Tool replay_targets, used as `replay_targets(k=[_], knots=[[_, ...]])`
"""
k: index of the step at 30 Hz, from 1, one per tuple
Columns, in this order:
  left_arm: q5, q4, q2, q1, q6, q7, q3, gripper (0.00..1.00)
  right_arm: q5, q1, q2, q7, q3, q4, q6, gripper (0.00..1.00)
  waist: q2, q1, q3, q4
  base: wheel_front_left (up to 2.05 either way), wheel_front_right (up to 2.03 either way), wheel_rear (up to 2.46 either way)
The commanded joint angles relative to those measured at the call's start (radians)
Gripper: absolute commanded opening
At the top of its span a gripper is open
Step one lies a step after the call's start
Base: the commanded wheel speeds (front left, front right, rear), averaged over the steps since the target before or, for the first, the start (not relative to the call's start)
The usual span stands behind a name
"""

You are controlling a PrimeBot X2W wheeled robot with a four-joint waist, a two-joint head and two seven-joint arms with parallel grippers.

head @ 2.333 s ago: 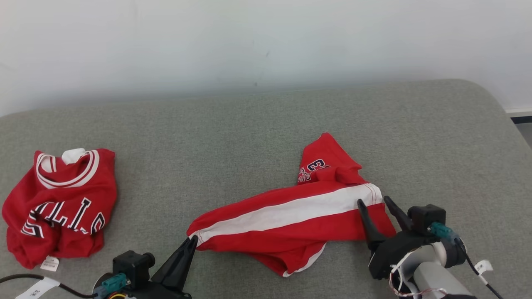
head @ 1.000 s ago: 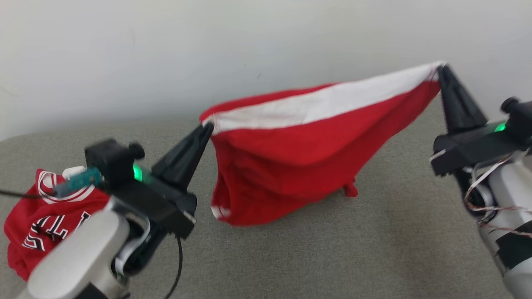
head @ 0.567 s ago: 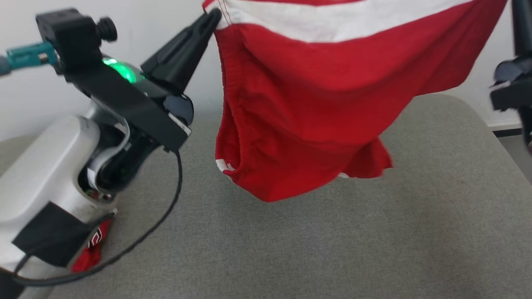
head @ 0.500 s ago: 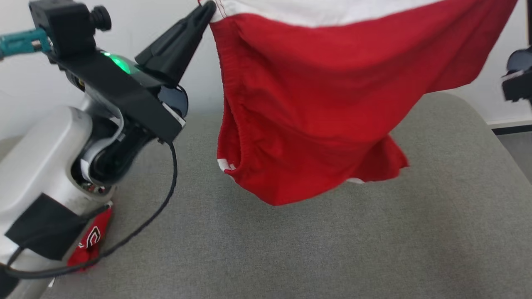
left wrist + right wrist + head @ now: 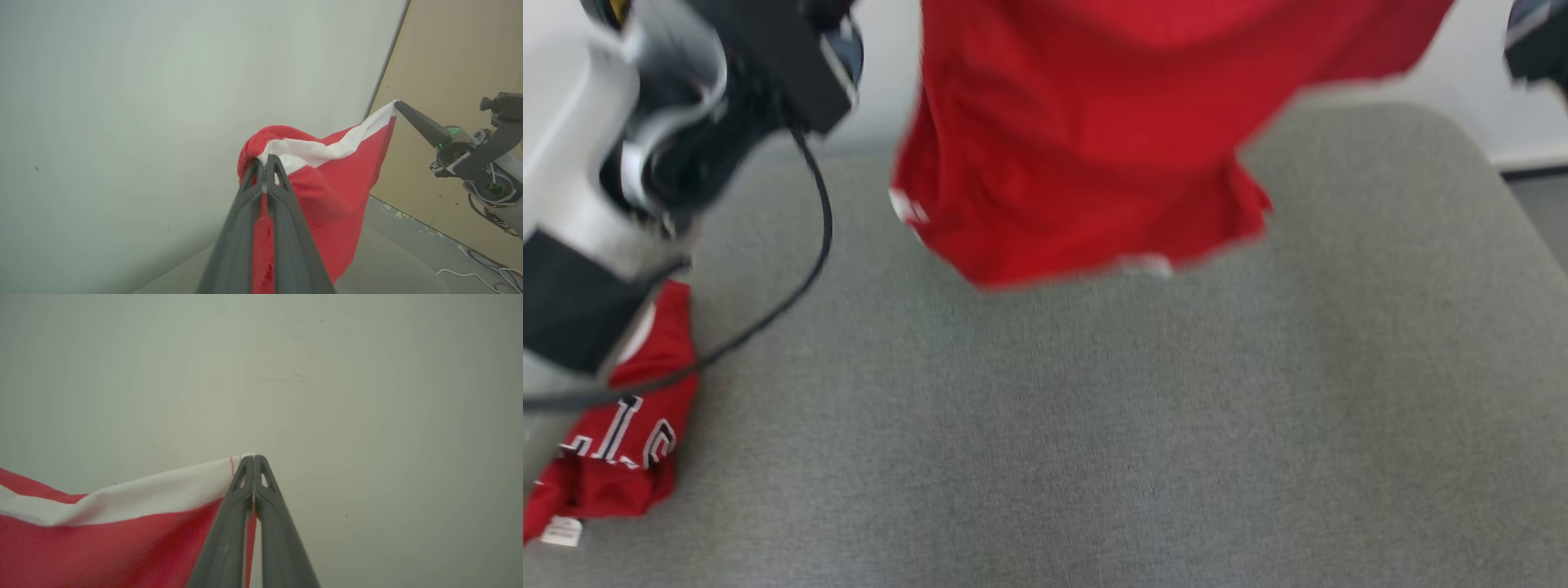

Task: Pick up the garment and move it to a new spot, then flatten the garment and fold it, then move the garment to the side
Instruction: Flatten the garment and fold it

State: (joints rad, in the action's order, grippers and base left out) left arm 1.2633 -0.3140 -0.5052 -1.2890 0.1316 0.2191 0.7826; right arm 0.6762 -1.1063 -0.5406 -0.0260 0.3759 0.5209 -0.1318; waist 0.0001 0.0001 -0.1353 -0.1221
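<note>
closest to me in the head view is the grey cushion. a second red jersey lies crumpled at its lower left edge, with black-and-white lettering up and a white tag at one corner. just above that my left arm rises along the left side, and a black cable loops down from it.

past the arm the garment, red with a white band, hangs in the air over the middle of the cushion. its lowest hem looks clear of the surface, though the picture is blurred there.

on the left wrist camera my left gripper has its fingers pinched together on one end of the white band, with red cloth bunched between and around them. on the right wrist camera my right gripper is clamped tight on the band's other end, at the stitched corner. the band sags a little between the two. behind it all is the pale wall.
</note>
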Motion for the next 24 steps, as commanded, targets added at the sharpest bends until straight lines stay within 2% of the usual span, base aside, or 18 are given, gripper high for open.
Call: replay_targets(k=[1, 5, 9, 11, 13, 15, 19, 24], knots=[[-0.045, -0.035, 0.013, -0.051, -0.002, -0.014, 0.018, 0.0, -0.009, -0.061, 0.015, -0.006, 0.013, 0.025, 0.002, 0.0, -0.0001, -0.0001, -0.129, -0.024, 0.0, 0.0, 0.0], [-0.197, -0.147, 0.035, -0.23, -0.002, -0.126, 0.081, 0.0, -0.077, -0.238, 0.061, -0.111, 0.027, 0.113, 0.002, 0.0, -0.0001, -0.0001, -0.262, -0.046, 0.0, 0.0, 0.0], [-0.364, -0.238, 0.039, -0.367, -0.002, -0.351, 0.16, 0.0, -0.177, -0.369, 0.097, -0.218, 0.017, 0.192, 0.002, 0.0, -0.0001, -0.0001, -0.38, -0.061, 0.0, 0.0, 0.0], [-0.389, -0.27, 0.052, -0.388, -0.002, -0.442, 0.186, 0.0, -0.217, -0.394, 0.115, -0.235, 0.002, 0.207, 0.002, 0.0, -0.0001, -0.0001, -0.424, -0.06, 0.0, 0.0, 0.0], [-0.394, -0.268, 0.059, -0.374, -0.002, -0.474, 0.222, 0.0, -0.248, -0.384, 0.128, -0.239, -0.006, 0.188, 0.002, 0.0, -0.0001, -0.0001, -0.457, -0.054, 0.0, 0.0, 0.0], [-0.39, -0.26, 0.041, -0.337, -0.002, -0.483, 0.259, 0.0, -0.27, -0.339, 0.133, -0.239, -0.024, 0.152, 0.002, 0.0, -0.0001, -0.0001, -0.479, -0.049, 0.0, 0.0, 0.0], [-0.405, -0.163, 0.016, -0.224, -0.002, -0.485, 0.24, 0.0, -0.282, -0.225, 0.133, -0.238, -0.04, 0.087, 0.002, 0.0, -0.0001, -0.0001, -0.491, -0.04, 0.0, 0.0, 0.0], [-0.401, -0.012, -0.004, -0.016, -0.002, -0.484, 0.204, 0.0, -0.261, -0.027, 0.081, -0.238, -0.064, -0.006, 0.002, 0.0, -0.0001, -0.0001, -0.447, -0.015, 0.0, 0.0, 0.0]])
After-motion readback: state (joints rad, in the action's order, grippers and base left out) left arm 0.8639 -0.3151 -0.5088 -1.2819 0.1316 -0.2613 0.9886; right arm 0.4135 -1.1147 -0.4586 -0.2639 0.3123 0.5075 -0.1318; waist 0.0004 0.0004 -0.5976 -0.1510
